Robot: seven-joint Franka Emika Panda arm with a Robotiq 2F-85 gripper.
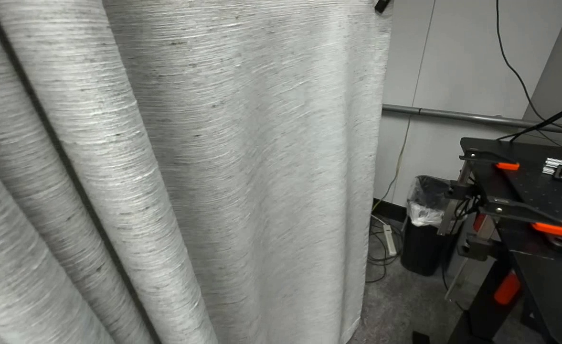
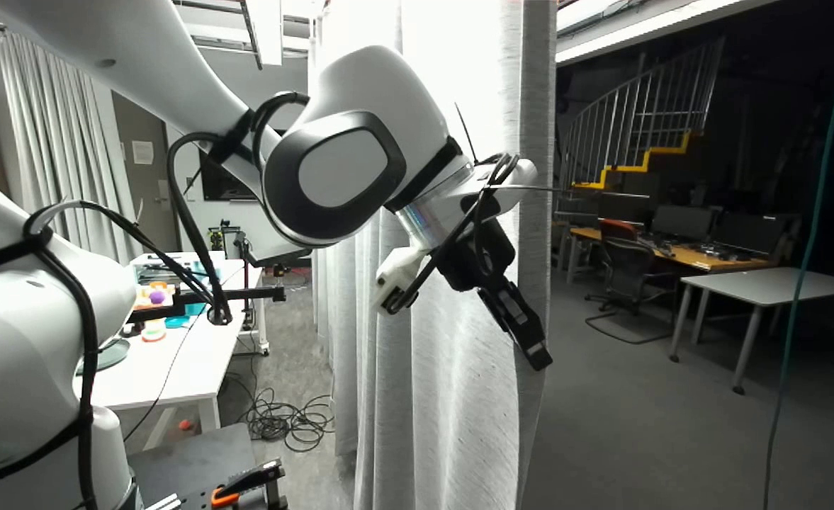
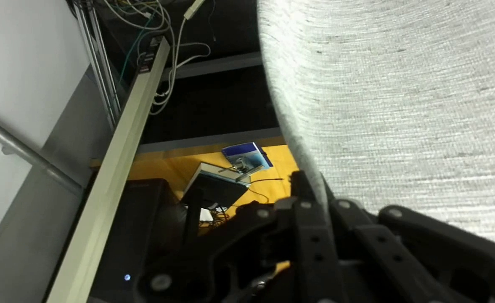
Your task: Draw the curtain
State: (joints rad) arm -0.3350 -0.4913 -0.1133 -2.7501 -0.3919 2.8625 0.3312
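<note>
The curtain is a large light grey-white woven drape with deep vertical folds. It fills much of an exterior view (image 1: 261, 167) and hangs beside the arm in an exterior view (image 2: 452, 418). It also covers the right side of the wrist view (image 3: 398, 105). My black gripper (image 3: 316, 189) is shut on the curtain's free edge, with the fabric running between the two fingers. In an exterior view the gripper (image 2: 541, 356) points down and outward at that edge. A black fingertip (image 1: 382, 5) shows at the curtain's edge near the top of an exterior view.
A black bench (image 1: 538, 267) with orange-tipped clamps stands beside the curtain, near a black bin (image 1: 419, 248) and floor cables (image 1: 381, 267). A white table (image 2: 176, 361) and coiled cables (image 2: 289, 425) lie on one side. A grey table (image 2: 771, 282) and chair (image 2: 629, 262) stand beyond.
</note>
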